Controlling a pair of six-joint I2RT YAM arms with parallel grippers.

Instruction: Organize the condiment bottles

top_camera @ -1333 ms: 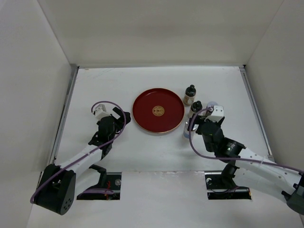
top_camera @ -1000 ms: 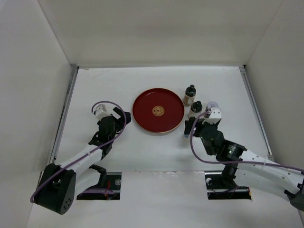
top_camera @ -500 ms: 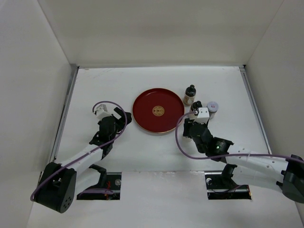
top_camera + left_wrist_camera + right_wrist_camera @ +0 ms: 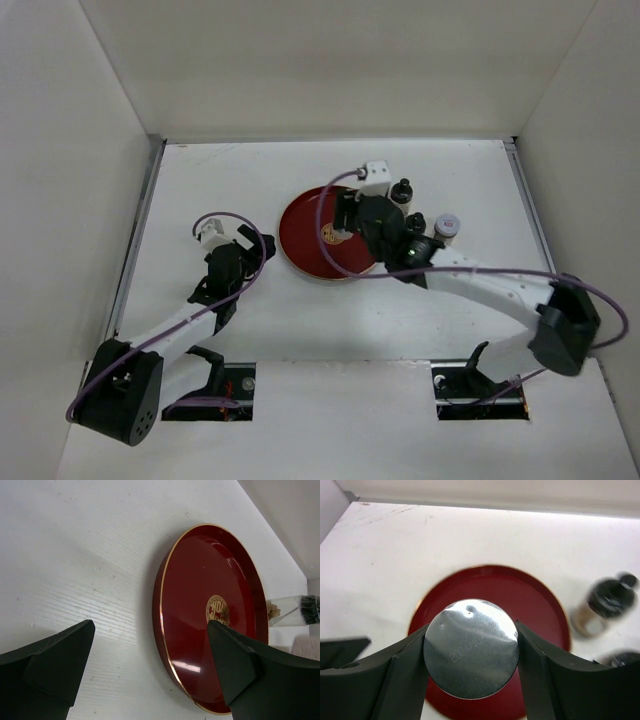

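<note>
Since the pale bottle (image 4: 470,647) has been carried from 4 o'clock of the red tray (image 4: 302,232) to above its centre, clamped in the right gripper (image 4: 352,214), its placement is judged near, while the left gripper (image 4: 150,645) is held open at 9 o'clock.

Right wrist view. My right gripper (image 4: 470,652) held a pale bottle (image 4: 471,640) by its round silvery end, jaws pressed to either side, above the red gold-rimmed tray (image 4: 535,605) on the white table (image 4: 395,550). Beside the tray's right rim stood a blurred black-capped bottle (image 4: 605,602). A dark shape (image 4: 620,660) at the lower right was too blurred to identify.
</note>
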